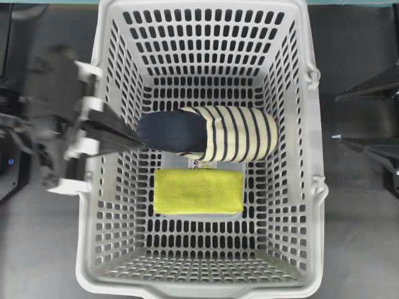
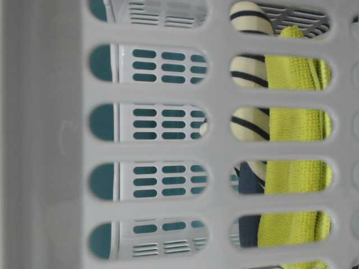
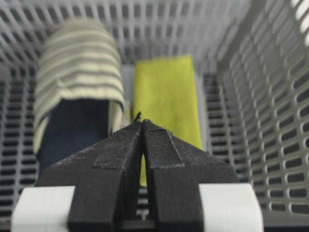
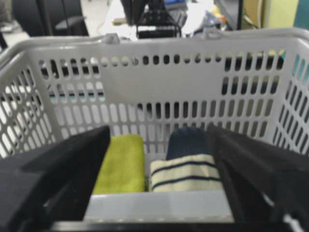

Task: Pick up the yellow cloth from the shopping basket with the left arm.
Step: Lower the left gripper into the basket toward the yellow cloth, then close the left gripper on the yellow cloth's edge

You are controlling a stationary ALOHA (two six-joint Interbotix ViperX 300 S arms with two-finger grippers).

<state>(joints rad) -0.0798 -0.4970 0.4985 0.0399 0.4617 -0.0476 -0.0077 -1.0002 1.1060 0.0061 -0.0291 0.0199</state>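
Note:
The yellow cloth (image 1: 198, 191) lies folded flat on the floor of the grey shopping basket (image 1: 293, 205), just in front of a navy and cream striped slipper (image 1: 212, 134). My left gripper (image 1: 142, 144) reaches in over the basket's left rim, and its tip points at the slipper's navy heel. In the left wrist view the left gripper (image 3: 141, 122) is shut with nothing in it, and the cloth (image 3: 166, 96) lies ahead and slightly right. My right gripper (image 1: 340, 118) stays outside the basket's right wall. In its own view it (image 4: 158, 133) stands open and empty.
The slipper (image 3: 77, 72) lies against the cloth's long edge, left of it in the left wrist view. Slotted basket walls (image 3: 270, 96) rise close on all sides. Through the wall slots (image 2: 219, 145) of the table-level view, cloth (image 2: 291, 129) and slipper (image 2: 247, 73) show.

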